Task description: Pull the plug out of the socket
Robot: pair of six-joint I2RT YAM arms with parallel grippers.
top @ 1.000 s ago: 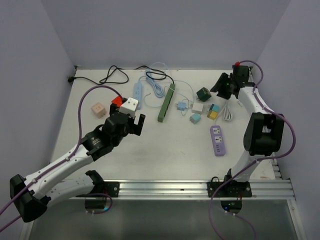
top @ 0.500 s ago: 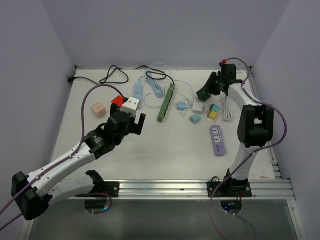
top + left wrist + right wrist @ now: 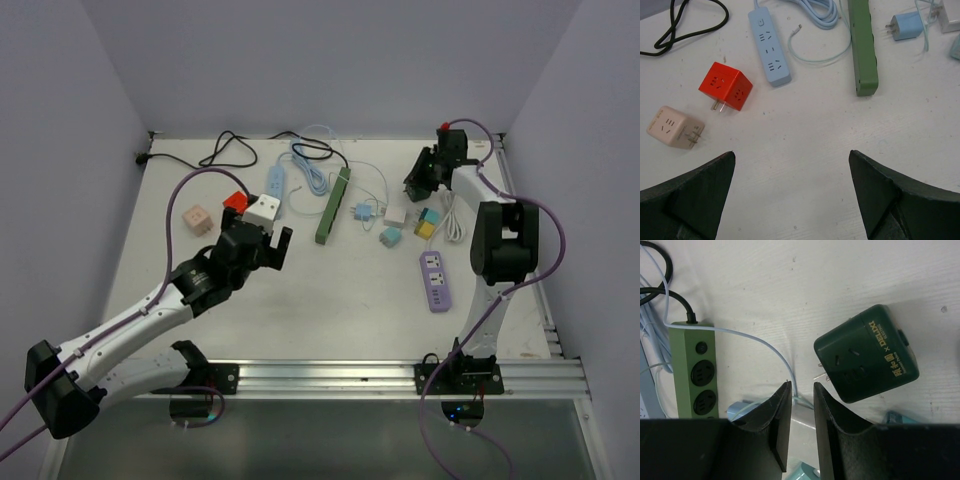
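In the last second your right end effector moved a short way left and down to hang over the dark green cube adapter. Its two fingers drew together from partly apart to nearly closed. In the right wrist view only a narrow slot remained between them, and nothing was gripped there. The adapter lay just to the right of the fingers, apart from them, with its bare prongs pointing toward the slot. A thin pale blue cable ran across the green power strip and passed behind the slot; you could not tell whether it was touched. This closing looked like a miss rather than a hold, so the pull seemed not yet begun. Where the plug sat was unclear. The sockets visible on the green power strip, the blue power strip and the purple power strip were empty. The only pieces that seemed joined were the teal cube and yellow cube, touching each other near the right end effector. Your left end effector had hardly moved and stood fully released, with the red cube adapter and beige cube adapter ahead of it. The only readable writing was on the dark green cube adapter, apparently "DELIXI", with smaller characters beside it too small to read.
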